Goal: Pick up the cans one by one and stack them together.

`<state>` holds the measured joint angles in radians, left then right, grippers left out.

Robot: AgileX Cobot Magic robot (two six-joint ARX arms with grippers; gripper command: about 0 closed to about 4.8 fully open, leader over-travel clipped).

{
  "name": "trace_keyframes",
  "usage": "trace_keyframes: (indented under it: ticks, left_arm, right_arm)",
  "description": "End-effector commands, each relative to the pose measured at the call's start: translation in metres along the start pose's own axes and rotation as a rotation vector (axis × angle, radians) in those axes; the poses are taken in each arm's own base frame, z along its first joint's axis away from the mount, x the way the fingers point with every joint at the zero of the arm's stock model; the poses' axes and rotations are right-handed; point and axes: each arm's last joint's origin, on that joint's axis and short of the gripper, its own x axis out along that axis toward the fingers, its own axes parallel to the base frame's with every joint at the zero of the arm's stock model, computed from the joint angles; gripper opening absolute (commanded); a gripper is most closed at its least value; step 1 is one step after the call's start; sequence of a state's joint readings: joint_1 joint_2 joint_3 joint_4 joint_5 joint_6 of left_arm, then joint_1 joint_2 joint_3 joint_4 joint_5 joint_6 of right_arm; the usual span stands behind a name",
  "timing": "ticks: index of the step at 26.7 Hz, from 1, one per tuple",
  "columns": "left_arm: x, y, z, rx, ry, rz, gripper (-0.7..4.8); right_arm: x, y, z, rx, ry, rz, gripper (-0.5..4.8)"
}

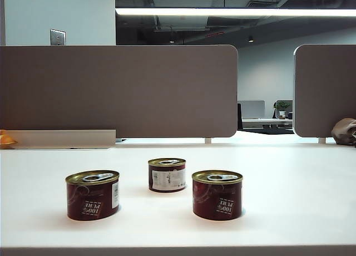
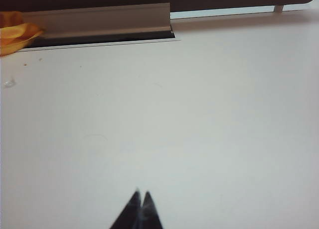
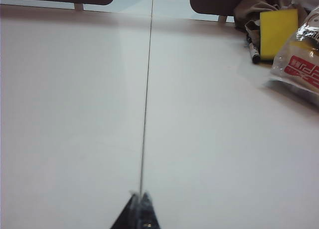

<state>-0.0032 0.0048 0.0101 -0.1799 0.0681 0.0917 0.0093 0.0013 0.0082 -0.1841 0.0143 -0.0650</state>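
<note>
Ext cam low at near table [image 1: 289, 172] edge facing far dividers, both wrist cams close above bare table looking fwd, sharing tabletop w/ ext view

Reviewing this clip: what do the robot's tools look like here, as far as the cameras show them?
Only the tips show. The left tool and right tool each appear in their wrist views as two black, tapering, pointed fingers. No cables or markings are visible, and neither arm appears in the exterior view.

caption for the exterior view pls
Three cans stand apart, unstacked, on a white table; no gripper in view.
</note>
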Motion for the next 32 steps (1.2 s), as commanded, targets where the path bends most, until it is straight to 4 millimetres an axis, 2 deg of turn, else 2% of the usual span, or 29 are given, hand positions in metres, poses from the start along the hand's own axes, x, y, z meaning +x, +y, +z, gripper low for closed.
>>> trace_keyframes:
  ticks: [1, 2, 6, 8, 10, 13, 15, 19, 23, 27, 32]
  left_arm:
    - [0.000, 0.000, 0.001, -0.073, -0.006, -0.006, -0.05]
    - [-0.001, 0.000, 0.003, -0.139, -0.011, -0.006, -0.05]
    - [-0.005, -0.001, 0.015, -0.332, -0.040, -0.072, -0.05]
    - [-0.013, -0.004, 0.033, -0.394, -0.072, -0.236, -0.05]
    - [-0.018, -0.008, 0.043, -0.383, -0.088, -0.382, -0.05]
    - [-0.024, -0.011, 0.052, -0.393, -0.090, -0.524, -0.05]
    - [-0.030, -0.012, 0.060, -0.476, -0.073, -0.622, -0.05]
    - [-0.044, -0.014, 0.081, -0.507, -0.084, -0.755, -0.06]
    - [-0.061, -0.011, 0.107, -0.475, -0.194, -0.697, -0.06]
    - [-0.070, -0.008, 0.129, -0.408, -0.260, -0.602, -0.06]
    - [-0.049, -0.005, 0.145, -0.366, 0.023, -0.566, -0.06]
  right_arm:
    - [0.000, 0.001, 0.000, 0.156, -0.006, 0.029, 0.04]
    - [0.000, 0.001, 0.001, 0.285, -0.006, 0.048, 0.04]
    - [-0.002, 0.005, 0.006, 0.530, 0.013, 0.189, 0.04]
    - [-0.006, 0.011, 0.013, 0.689, 0.080, 0.439, 0.03]
    - [-0.009, 0.014, 0.020, 0.732, 0.073, 0.590, 0.03]
    - [-0.012, 0.017, 0.028, 0.731, 0.049, 0.733, 0.04]
    - [-0.016, 0.017, 0.037, 0.742, 0.003, 0.830, 0.03]
    - [-0.025, 0.015, 0.057, 0.766, -0.074, 0.846, 0.03]
    - [-0.035, 0.014, 0.076, 0.685, -0.143, 0.835, 0.03]
    - [-0.042, 0.013, 0.087, 0.577, -0.069, 0.783, 0.03]
    - [-0.044, 0.011, 0.111, 0.448, 0.031, 0.742, 0.03]
